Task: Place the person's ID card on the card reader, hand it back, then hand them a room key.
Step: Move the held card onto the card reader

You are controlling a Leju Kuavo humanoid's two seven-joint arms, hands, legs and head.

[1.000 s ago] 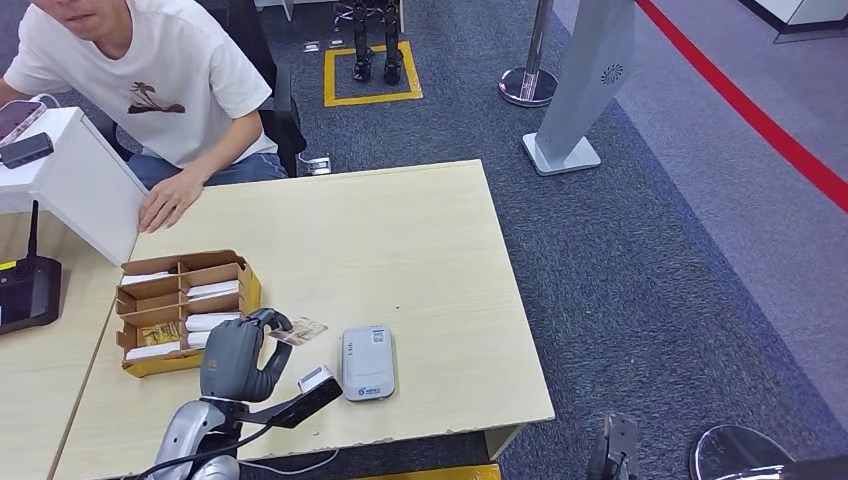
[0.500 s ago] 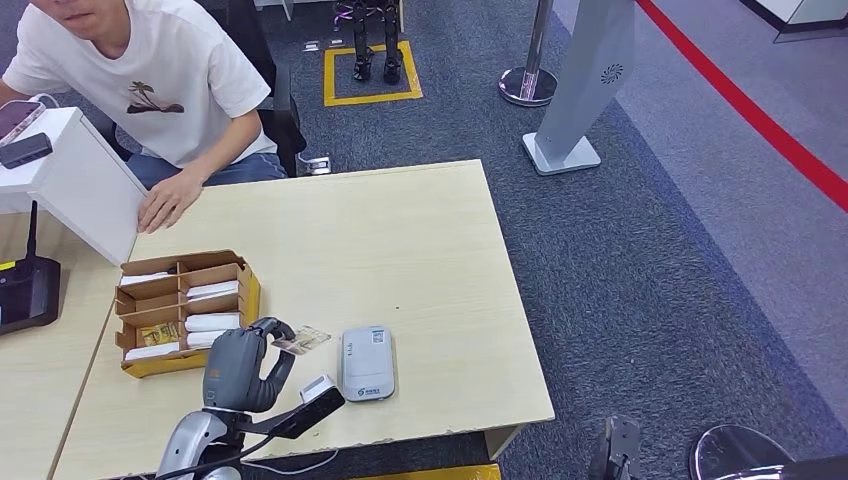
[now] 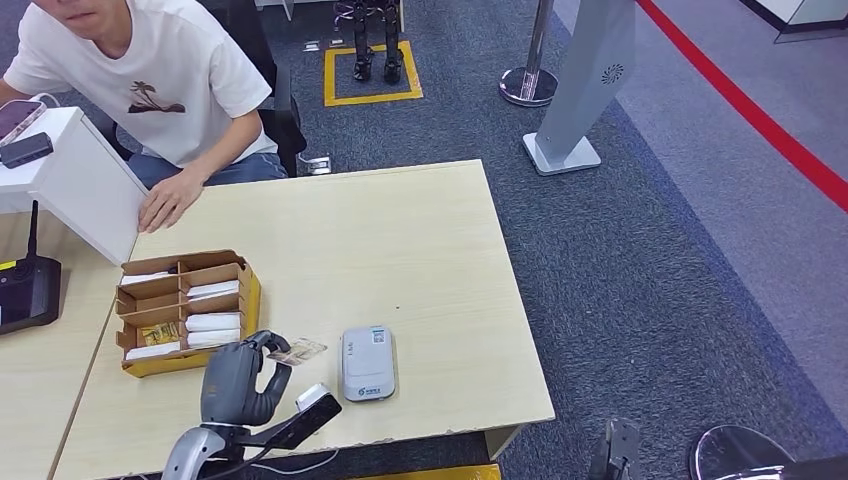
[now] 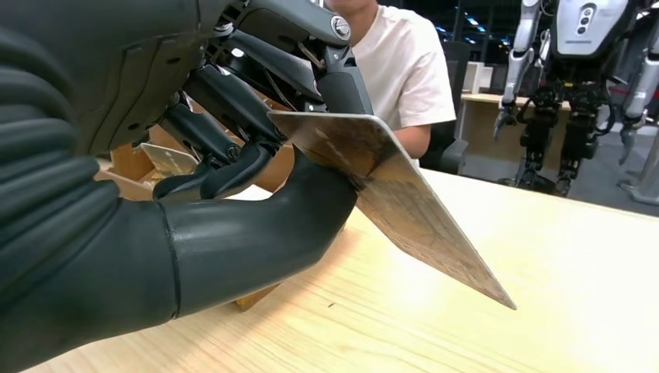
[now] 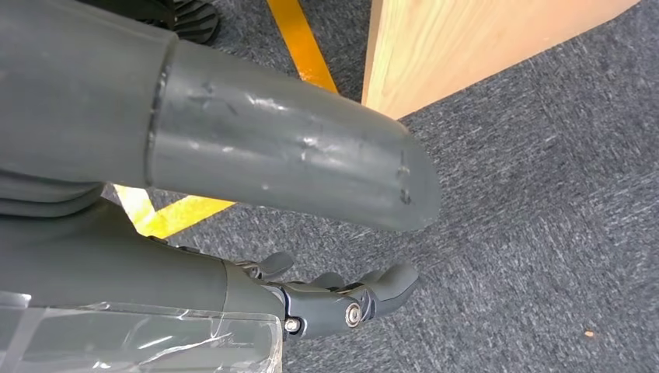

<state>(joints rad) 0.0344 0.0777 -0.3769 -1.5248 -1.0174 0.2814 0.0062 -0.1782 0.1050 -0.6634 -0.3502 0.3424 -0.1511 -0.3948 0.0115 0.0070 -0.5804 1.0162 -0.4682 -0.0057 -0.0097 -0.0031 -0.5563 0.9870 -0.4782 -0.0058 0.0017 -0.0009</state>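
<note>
My left hand hovers over the near left part of the wooden table and pinches the ID card between thumb and fingers. In the left wrist view the ID card sticks out flat from the hand, tilted above the tabletop. The grey card reader lies just right of the card, apart from it. A cardboard box with several white room key cards sits left of the hand. My right hand hangs beside the table over the carpet, holding nothing, fingers loosely curled and apart.
A person in a white T-shirt sits at the far left, one hand on the table edge. A white panel and a black device stand at the left. A stanchion base and grey sign stand are on the carpet beyond.
My left hand has drawn back toward me and slightly down with the ID card, which now lies a little lower, still left of the reader.
</note>
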